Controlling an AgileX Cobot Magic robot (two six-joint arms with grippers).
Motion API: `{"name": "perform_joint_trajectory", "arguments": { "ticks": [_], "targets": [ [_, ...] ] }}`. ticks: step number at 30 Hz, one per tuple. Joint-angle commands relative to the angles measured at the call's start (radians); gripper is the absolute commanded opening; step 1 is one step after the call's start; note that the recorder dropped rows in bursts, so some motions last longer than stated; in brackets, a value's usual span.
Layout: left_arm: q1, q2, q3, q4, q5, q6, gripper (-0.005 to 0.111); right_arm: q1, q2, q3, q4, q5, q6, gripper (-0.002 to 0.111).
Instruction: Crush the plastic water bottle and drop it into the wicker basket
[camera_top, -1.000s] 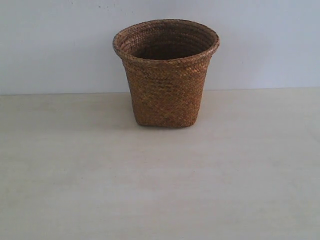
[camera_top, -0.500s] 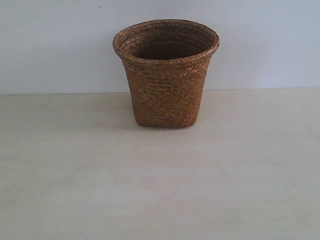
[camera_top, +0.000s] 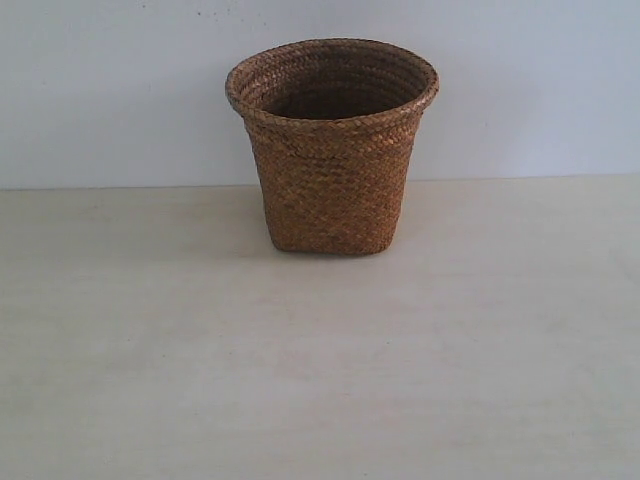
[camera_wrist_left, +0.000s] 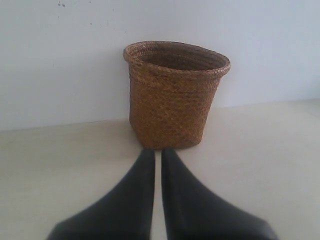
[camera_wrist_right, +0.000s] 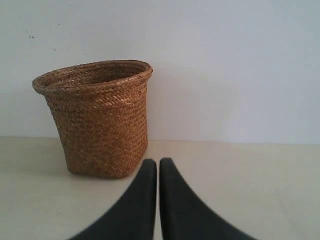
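Note:
The brown wicker basket (camera_top: 332, 150) stands upright at the back of the pale table, against the wall. It also shows in the left wrist view as the basket (camera_wrist_left: 174, 95) and in the right wrist view as the basket (camera_wrist_right: 100, 119). The plastic water bottle is not visible in any view. My left gripper (camera_wrist_left: 157, 152) is shut with nothing between its black fingers, high above the table and well back from the basket. My right gripper (camera_wrist_right: 158, 163) is shut and empty too, off the basket's right side. Neither gripper appears in the exterior view.
The light wooden table (camera_top: 320, 380) stretches in front of the basket. A plain white wall (camera_top: 520, 80) rises directly behind it.

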Motion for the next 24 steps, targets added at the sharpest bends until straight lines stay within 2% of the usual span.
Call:
{"name": "perform_joint_trajectory", "arguments": {
  "ticks": [1, 7, 9, 11, 13, 16, 24],
  "targets": [
    [0.002, -0.005, 0.004, -0.013, -0.011, -0.011, 0.004, -0.004, -0.003, 0.004, -0.008, -0.013, 0.002, 0.000],
    [0.002, -0.005, 0.004, -0.013, -0.011, -0.008, 0.004, -0.004, -0.003, 0.004, -0.009, -0.025, 0.003, 0.000],
    [0.002, -0.005, 0.011, 0.026, -0.006, -0.008, 0.004, -0.004, -0.003, 0.004, -0.009, -0.025, 0.003, 0.000],
    [0.009, -0.005, 0.048, 0.070, -0.057, -0.008, 0.004, -0.004, -0.003, 0.004, -0.009, -0.025, 0.003, 0.000],
    [0.059, -0.005, 0.104, 0.107, -0.101, -0.008, 0.004, -0.004, -0.003, 0.004, -0.009, -0.025, 0.003, 0.000],
    [0.186, -0.005, 0.162, 0.101, -0.111, -0.008, 0.004, -0.004, -0.003, 0.004, -0.009, -0.025, 0.003, 0.000],
    [0.325, -0.065, 0.253, 0.099, -0.143, -0.008, 0.004, -0.004, -0.003, 0.004, -0.009, -0.025, 0.003, 0.000]
  ]
}}
